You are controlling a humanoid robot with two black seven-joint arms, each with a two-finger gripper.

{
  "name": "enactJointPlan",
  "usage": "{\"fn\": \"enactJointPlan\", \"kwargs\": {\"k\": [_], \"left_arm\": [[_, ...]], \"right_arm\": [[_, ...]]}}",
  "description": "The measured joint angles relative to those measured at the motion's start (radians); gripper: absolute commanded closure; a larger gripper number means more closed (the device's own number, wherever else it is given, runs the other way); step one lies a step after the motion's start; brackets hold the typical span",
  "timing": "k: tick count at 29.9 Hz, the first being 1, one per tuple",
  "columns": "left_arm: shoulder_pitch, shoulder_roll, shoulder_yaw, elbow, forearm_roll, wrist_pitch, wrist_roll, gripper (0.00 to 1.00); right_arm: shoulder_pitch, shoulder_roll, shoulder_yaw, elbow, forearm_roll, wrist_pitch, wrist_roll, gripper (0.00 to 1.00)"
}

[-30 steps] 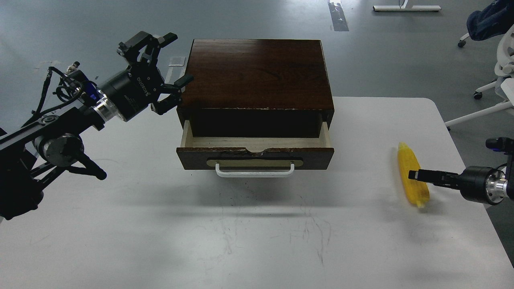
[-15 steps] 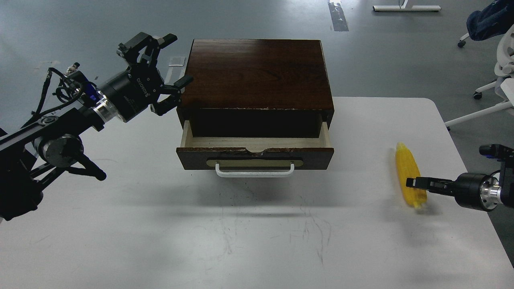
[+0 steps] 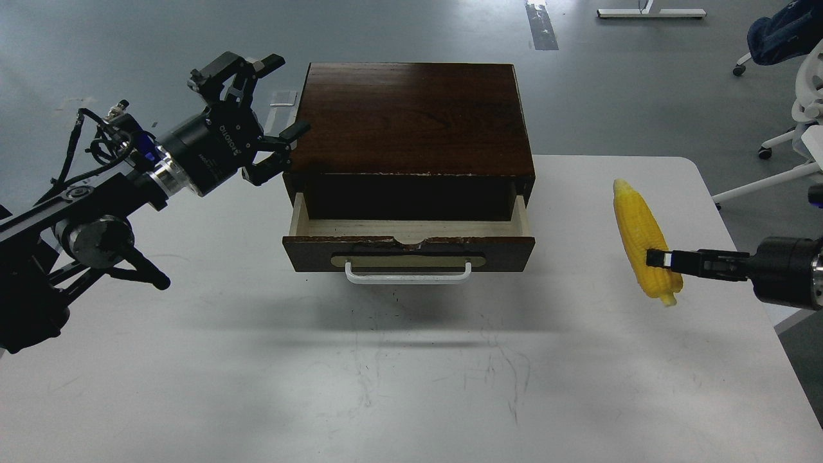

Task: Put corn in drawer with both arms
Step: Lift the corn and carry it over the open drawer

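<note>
Right claw (image 3: 662,259) fingers clamped on corn (image 3: 636,225)

corn (image 3: 643,241) lifted off table, right gripper (image 3: 662,259) raised with it

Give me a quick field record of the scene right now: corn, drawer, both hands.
corn: yellow cob, clamped near its lower end by the right hand, pointed tip up, seemingly lifted off the table
right hand: shut on the corn, right of the cabinet
drawer: partly pulled out, visible pale interior bare, white handle facing the robot
left hand: open, holding nothing, at the cabinet's top left corner
cabinet: dark brown box at the table's far edge
table: white, scuffed
</note>
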Motion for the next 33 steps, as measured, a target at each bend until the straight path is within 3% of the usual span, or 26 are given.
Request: {"fn": "enactJointPlan", "kwargs": {"k": [7,19,33], "left_arm": [[-0.001,0.007,0.000,-0.004,0.000,0.000,0.002,0.02],[-0.002,0.013,0.000,-0.009,0.000,0.000,0.002,0.02],[-0.003,0.030,-0.003,-0.011,-0.002,0.000,0.002,0.02]], "right_arm": [[0.189,-0.003,-0.013,0.018,-0.011,0.062,-0.002,0.87],[0.437,0.155,-0.109,0.012,-0.191,0.116,0.004,0.86],[0.828,0.511,-0.441,-0.099,-0.228,0.110,0.021,0.86]]}}
